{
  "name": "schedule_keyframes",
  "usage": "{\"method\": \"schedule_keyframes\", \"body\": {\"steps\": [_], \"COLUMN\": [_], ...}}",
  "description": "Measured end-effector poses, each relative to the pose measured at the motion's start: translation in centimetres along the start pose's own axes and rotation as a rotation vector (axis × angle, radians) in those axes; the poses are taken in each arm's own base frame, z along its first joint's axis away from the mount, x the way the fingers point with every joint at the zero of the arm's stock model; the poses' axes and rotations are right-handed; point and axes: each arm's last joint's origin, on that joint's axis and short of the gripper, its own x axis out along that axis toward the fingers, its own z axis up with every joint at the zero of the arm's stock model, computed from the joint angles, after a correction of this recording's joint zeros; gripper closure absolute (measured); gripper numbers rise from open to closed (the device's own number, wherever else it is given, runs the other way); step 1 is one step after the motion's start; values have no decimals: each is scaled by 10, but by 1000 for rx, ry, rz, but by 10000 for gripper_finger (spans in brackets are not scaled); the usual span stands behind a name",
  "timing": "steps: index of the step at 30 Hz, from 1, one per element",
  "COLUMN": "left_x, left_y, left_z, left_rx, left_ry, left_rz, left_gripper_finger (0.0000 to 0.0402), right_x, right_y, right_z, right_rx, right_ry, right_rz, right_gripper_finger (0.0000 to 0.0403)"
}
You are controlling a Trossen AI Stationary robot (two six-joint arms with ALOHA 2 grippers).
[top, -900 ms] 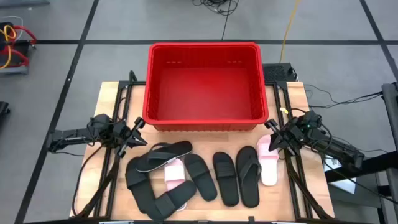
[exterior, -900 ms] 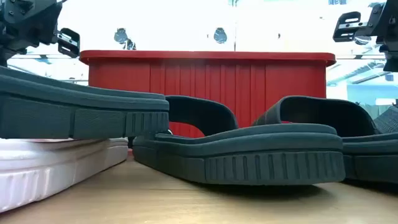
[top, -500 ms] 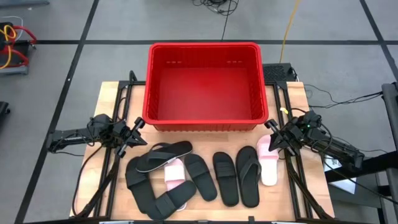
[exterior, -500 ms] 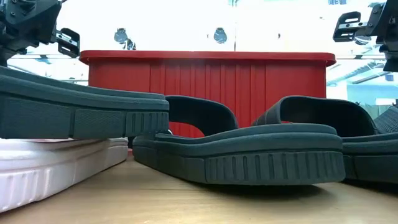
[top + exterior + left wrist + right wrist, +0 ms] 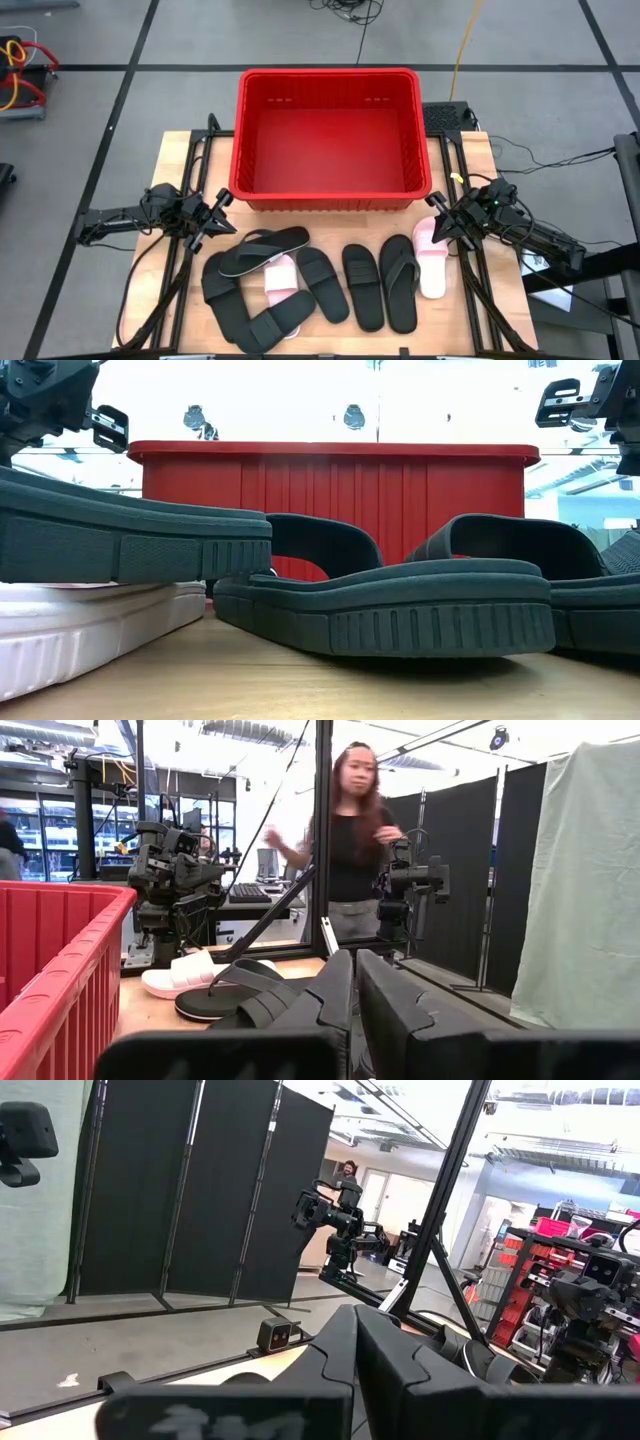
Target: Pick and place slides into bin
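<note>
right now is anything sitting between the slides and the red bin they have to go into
Nothing visible is. The bin is empty, and only bare table lies between its near wall and the row of slides. The left gripper and right gripper, both shut, flank that strip at its ends rather than crossing it.

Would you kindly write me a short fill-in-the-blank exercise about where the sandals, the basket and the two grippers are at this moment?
1. The red bin holds ____ slides.
2. The pink slide nearest the right gripper lies at the ____ end of the row of slides.
3. The left gripper hovers beside the bin's front-left corner with its fingers ____.
4. The flip-flop near the left gripper rests partly on a second ____ slide.

Missing words: no; right; shut; pink
</note>
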Motion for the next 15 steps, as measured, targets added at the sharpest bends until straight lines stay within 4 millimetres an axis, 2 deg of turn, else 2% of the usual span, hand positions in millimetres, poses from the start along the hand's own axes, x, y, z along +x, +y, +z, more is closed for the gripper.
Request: {"method": "schedule_keyframes", "body": {"steps": [5,15], "left_x": [0,0], "left_y": [0,0], "left_z": [0,0], "left_rx": [0,0], "left_ry": [0,0], "left_rz": [0,0], "left_gripper_finger": [400,376], "right_x": [0,0], "right_y": [0,0], "right_z": [0,0], "right_rx": [-1,-1], "right_ry": [0,0], "right_rz": [0,0], "right_gripper_finger": [403,403]}}
